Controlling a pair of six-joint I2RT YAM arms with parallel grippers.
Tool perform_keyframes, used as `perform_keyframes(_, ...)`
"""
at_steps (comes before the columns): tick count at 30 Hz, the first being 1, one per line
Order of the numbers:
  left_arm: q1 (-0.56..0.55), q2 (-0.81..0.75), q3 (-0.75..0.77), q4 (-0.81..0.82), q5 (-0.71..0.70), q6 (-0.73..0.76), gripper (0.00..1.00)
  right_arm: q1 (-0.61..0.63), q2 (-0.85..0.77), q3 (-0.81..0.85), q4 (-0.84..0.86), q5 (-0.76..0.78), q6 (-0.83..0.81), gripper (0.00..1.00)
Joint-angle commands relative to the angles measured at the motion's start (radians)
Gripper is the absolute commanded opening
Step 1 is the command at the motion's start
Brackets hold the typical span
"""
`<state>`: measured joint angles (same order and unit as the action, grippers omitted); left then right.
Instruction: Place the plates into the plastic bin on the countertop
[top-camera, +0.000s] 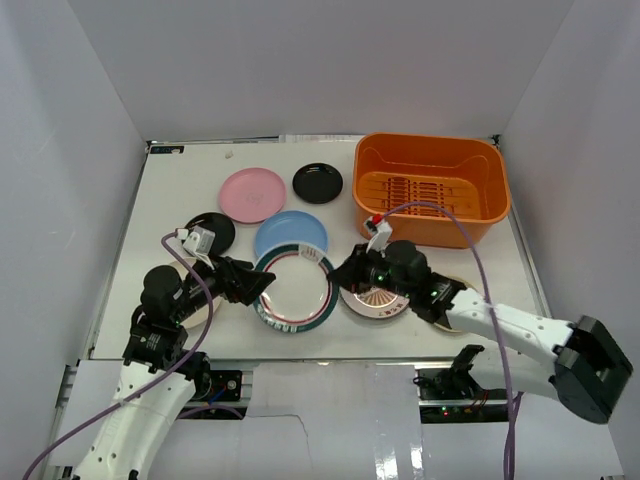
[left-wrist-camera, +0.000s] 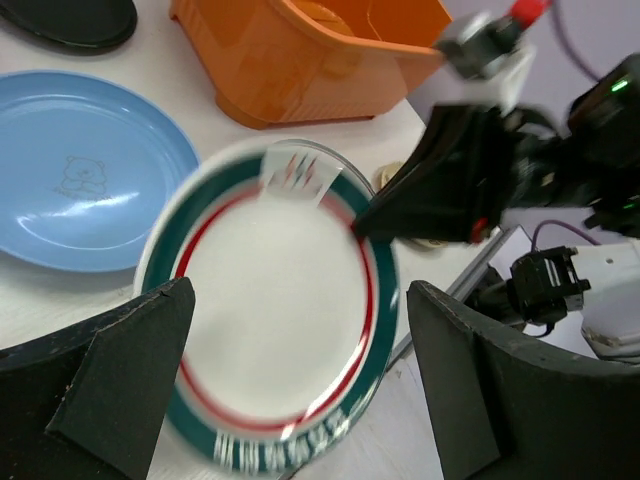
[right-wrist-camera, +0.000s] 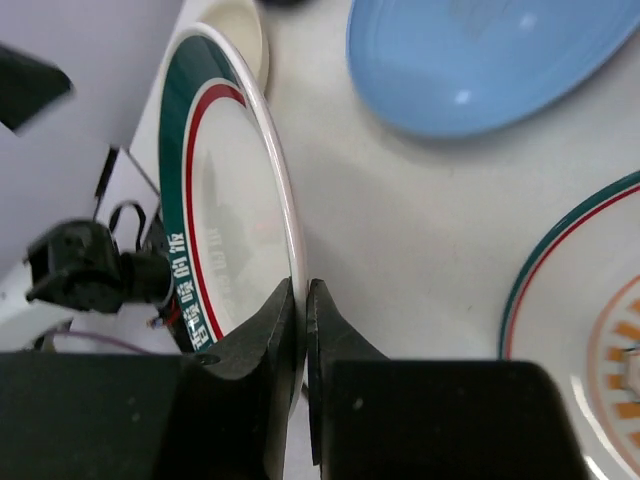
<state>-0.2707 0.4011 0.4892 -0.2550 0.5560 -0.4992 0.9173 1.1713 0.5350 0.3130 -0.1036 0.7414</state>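
The right end effector (right-wrist-camera: 303, 292) pinches the tilted round white green-rimmed plate (right-wrist-camera: 225, 190); the left end effector (left-wrist-camera: 300, 370) is spread in front of it. The orange rectangular plastic bin (top-camera: 470, 225) lies beyond, nearer the right arm (top-camera: 500, 325).

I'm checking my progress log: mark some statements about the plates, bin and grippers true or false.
1. The bin holds no plates. True.
2. The right gripper pinches the green-rimmed plate by its rim. True.
3. The left gripper is shut. False: its fingers are open, in front of that plate.
4. Only one black plate shows. False: two show, one beside the pink plate, one left of the blue plate.
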Motion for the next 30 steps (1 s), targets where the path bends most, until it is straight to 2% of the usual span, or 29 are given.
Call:
perform_keyframes(1,-0.007,-0.038,0.058,-0.046,-0.082,0.022,0.98,-0.104,-0.152,0.143,-0.229,0.156,-0.126,0.08)
perform_keyframes(5,-0.01,-0.042,0.052,-0.049,-0.093,0.019,0.98,-0.325,-0.24,0.273,-0.305,0.162,-0.201,0.08)
perform_keyframes(6,-0.013,-0.039,0.051,-0.047,-0.094,0.018,0.98,-0.416,-0.239,0.302,-0.308,0.186,-0.236,0.08)
perform_keyframes(8,-0.025,-0.028,0.04,-0.04,-0.094,0.011,0.98,-0.516,-0.202,0.391,-0.31,0.191,-0.257,0.08)
perform_keyframes(9,-0.031,-0.021,0.037,-0.035,-0.091,0.007,0.98,-0.616,-0.176,0.42,-0.308,0.177,-0.258,0.08)
perform_keyframes(12,-0.039,-0.019,0.031,-0.032,-0.09,0.005,0.96,-0.745,-0.055,0.523,-0.31,0.176,-0.26,0.08)
perform_keyframes(16,-0.047,-0.028,0.028,-0.029,-0.094,0.005,0.93,-0.805,0.124,0.623,-0.354,0.202,-0.3,0.08)
perform_keyframes(19,-0.05,-0.028,0.026,-0.029,-0.093,0.005,0.93,-0.828,0.2,0.652,-0.361,0.203,-0.307,0.08)
perform_keyframes(27,-0.055,-0.036,0.025,-0.03,-0.097,0.005,0.94,-0.836,0.31,0.643,-0.406,0.254,-0.358,0.08)
perform_keyframes(30,-0.055,-0.038,0.026,-0.03,-0.099,0.005,0.94,-0.834,0.355,0.649,-0.43,0.287,-0.387,0.12)
